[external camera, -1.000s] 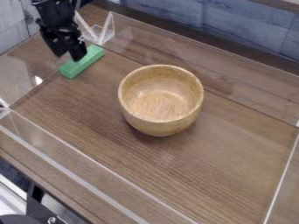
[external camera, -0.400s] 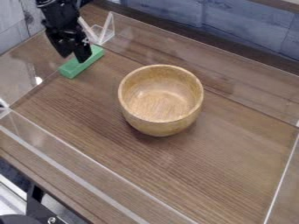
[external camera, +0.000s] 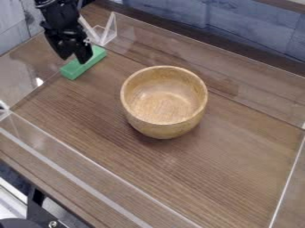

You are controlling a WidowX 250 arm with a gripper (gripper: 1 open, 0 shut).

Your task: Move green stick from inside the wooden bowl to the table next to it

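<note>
- My gripper (external camera: 70, 51) stands slightly open above the green stick (external camera: 84, 63).
- I see the stick on the table (external camera: 119, 166), beside the wooden bowl (external camera: 165, 100).

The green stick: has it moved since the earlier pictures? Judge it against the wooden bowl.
No. The green stick lies on the table, up and left of the wooden bowl in view, as before.

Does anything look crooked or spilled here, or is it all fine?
Nothing looks spilled or damaged. The wooden bowl sits upright, and the green stick lies flat on the table beside it, with the dark fingers right next to the stick. Nothing stands out as odd.
</note>
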